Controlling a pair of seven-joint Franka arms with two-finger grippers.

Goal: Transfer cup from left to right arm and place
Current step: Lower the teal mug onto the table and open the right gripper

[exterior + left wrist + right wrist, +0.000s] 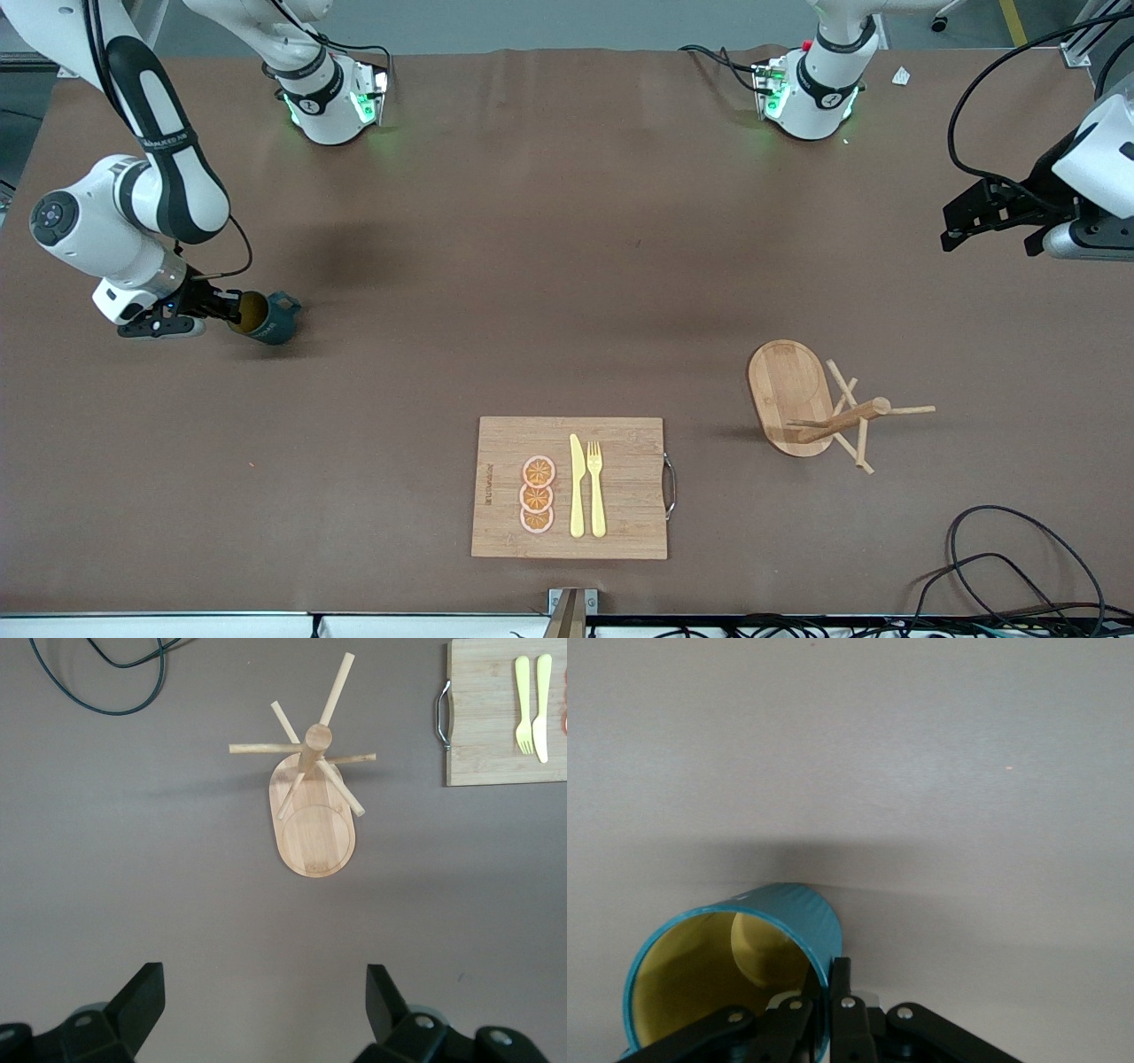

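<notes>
Teal and ribbed, the cup [266, 316] is being held upright by the right gripper [215, 306], low over the brown tabletop [532, 266] at the right arm's end. Its rim is being pinched between the jaws, one finger inside the yellowish-brown interior and one outside the wall, as is being shown in the right wrist view [735, 974]; the handle is being turned away from the gripper. Whether the cup is touching the tabletop cannot be told.

Toward the middle, close to the front camera, a wooden cutting board [620, 523] is lying flat, and three orange slices [537, 494], a yellow knife [577, 487] and a yellow fork [596, 487] are being carried on it.

Toward the left arm's end, a wooden peg rack [797, 399] is standing beside the board. The left gripper [992, 217] is being held up in the air over the tabletop's edge, its jaws spread wide with nothing between them, and the left arm is waiting.
</notes>
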